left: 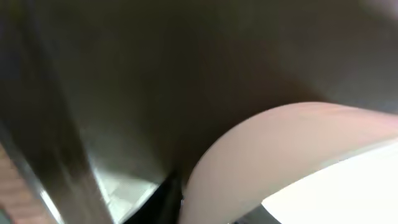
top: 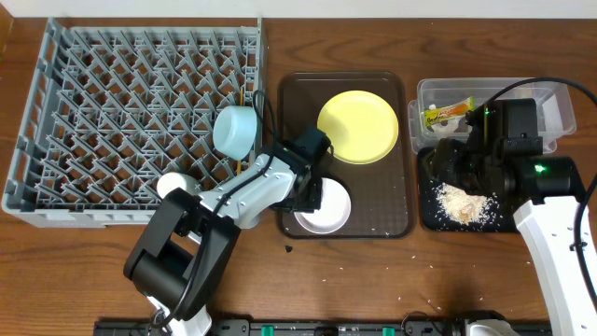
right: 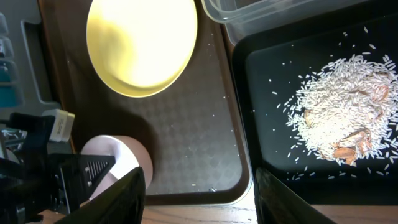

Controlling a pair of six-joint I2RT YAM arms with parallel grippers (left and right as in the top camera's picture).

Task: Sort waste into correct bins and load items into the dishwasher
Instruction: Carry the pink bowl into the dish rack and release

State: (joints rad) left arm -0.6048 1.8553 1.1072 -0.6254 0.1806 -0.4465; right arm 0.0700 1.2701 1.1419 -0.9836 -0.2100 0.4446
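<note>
Left end effector (top: 312,182) at left rim of white bowl (top: 328,210), in front-left part of tray (top: 392,219); clenched or not, cannot tell from blurred wrist view; probably loading the bowl. Next: needs firm pinch on rim, lift, carry left of tray into rack (top: 131,103), seat between pegs. Right end effector (right: 198,186) released, empty, over tray's right edge.

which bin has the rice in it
The black tray holds the rice pile; the clear box behind it has only the snack wrapper.
</note>
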